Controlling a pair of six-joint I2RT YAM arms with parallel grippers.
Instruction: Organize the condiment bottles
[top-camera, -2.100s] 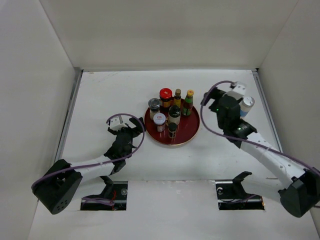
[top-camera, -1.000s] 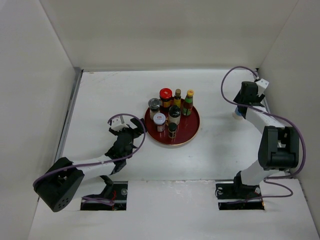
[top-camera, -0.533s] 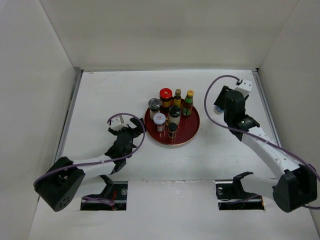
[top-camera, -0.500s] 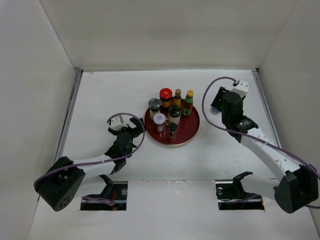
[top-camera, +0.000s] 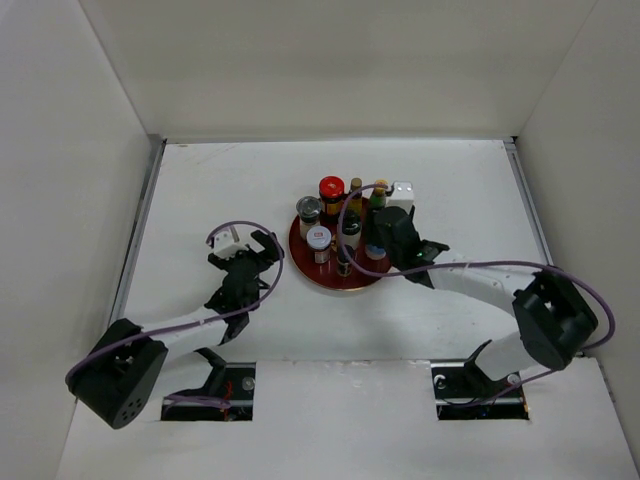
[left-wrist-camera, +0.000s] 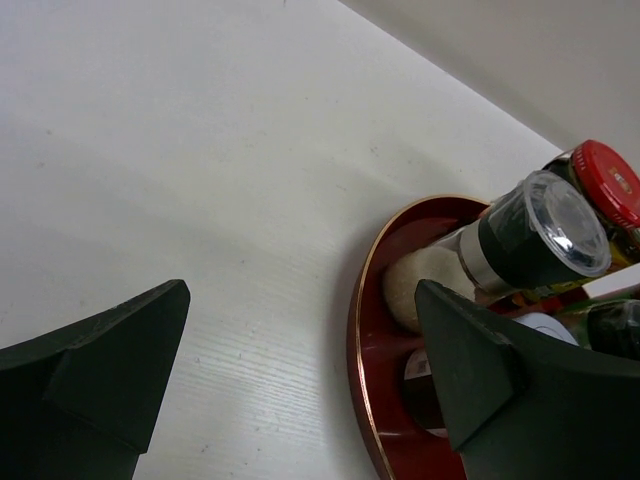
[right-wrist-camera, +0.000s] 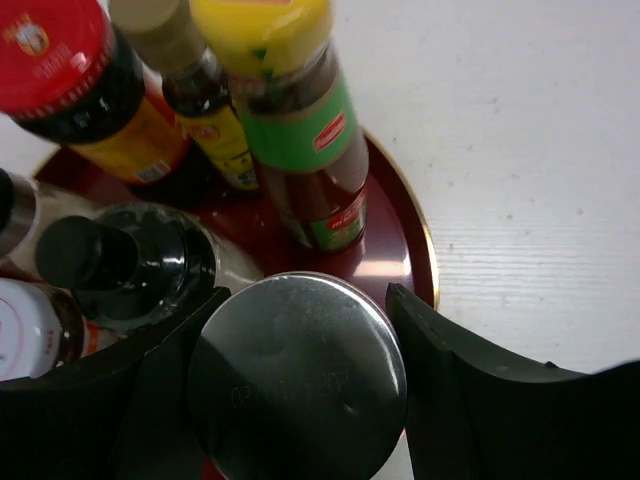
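Keeping the left claw (left-wrist-camera: 300, 300) spread and empty above the tabletop (top-camera: 200, 190), just beside the left rim of the red tray (left-wrist-camera: 355, 320) — probably staying clear of the work while remaining ready to steady the tray.

Grouping the condiment bottles upright and close together on the tray: grey-lidded jar (left-wrist-camera: 540, 225) at the left, red-capped jar (top-camera: 331, 188) behind it, yellow-capped bottles (top-camera: 379, 188) towards the back. Packing them tightly, apparently, and so leaving room on the right side.

Pinching the silver-lidded shaker (right-wrist-camera: 297, 380) by its sides in the right claw (top-camera: 380, 243), lid up, over that right-hand part of the tray, just in front of the green-labelled one of the yellow-capped bottles. Gripping it upright, presumably, for lowering straight down without knocking the neighbours. Not showing whether its base is touching the tray yet.

Differing from half a second earlier — carrying the shaker in from well to the right of the tray to a place over it, with the right arm now stretching leftward across the tabletop. Shifting the left claw only slightly. Leaving the bottles on the tray where they were.
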